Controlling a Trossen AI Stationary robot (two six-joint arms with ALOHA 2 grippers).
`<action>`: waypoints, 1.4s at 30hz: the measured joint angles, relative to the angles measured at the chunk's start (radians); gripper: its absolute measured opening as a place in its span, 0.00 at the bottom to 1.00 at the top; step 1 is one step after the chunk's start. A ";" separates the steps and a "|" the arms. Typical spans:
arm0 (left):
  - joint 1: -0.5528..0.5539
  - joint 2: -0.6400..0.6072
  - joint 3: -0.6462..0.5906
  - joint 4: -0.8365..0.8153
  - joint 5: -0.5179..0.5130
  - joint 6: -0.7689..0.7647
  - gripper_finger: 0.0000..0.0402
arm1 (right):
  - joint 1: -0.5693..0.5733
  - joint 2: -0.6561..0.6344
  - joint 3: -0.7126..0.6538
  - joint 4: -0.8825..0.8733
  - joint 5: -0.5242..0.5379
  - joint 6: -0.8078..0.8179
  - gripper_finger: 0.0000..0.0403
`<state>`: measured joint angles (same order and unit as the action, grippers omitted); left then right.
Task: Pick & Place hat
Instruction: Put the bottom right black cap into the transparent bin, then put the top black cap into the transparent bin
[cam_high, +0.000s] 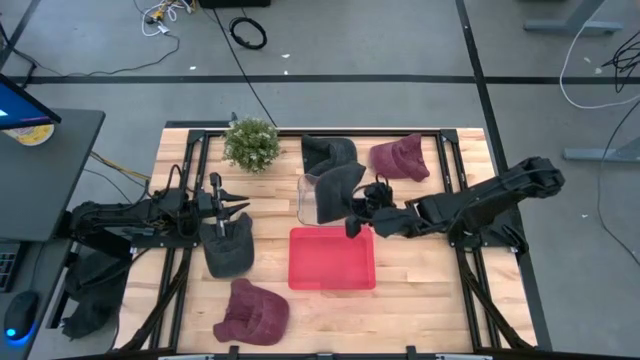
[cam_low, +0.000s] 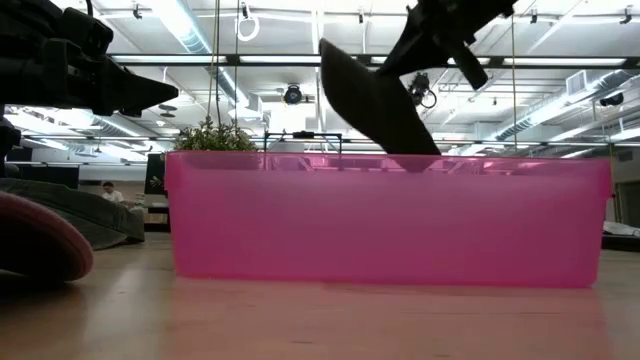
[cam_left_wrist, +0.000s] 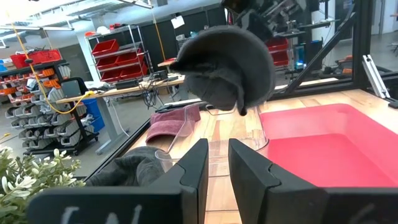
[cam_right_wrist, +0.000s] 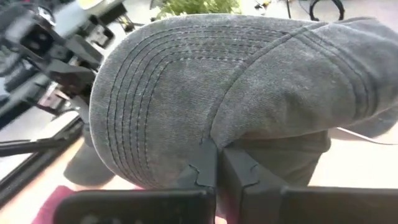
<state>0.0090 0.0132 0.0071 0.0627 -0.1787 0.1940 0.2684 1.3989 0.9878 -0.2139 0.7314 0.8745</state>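
A dark grey hat (cam_high: 340, 187) hangs tilted above the clear bin.

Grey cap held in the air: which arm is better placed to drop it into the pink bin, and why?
The right: its gripper is already shut on the grey cap by the pink bin. The left gripper waits apart, open.

Both arms are dark, nearly black, built of chunky jointed segments with thin black cables running along them. The left gripper (cam_left_wrist: 214, 171) ends in two flat, matte black fingers with stepped, angular inner edges. The right gripper (cam_right_wrist: 217, 171) has the same black fingers, each with a small notched profile near the tip.
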 joint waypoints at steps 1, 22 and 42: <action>0.000 0.000 0.000 0.000 0.000 0.000 0.17 | -0.006 0.004 0.000 -0.008 -0.007 0.000 0.01; 0.000 0.000 0.000 0.000 0.000 0.000 0.17 | -0.042 0.015 -0.001 -0.170 -0.026 0.105 0.02; 0.000 0.000 0.000 0.000 0.000 0.000 0.17 | -0.045 0.082 -0.001 -0.165 0.047 0.096 0.31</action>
<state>0.0092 0.0128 0.0072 0.0628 -0.1791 0.1940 0.2230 1.4810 0.9867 -0.3784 0.7780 0.9707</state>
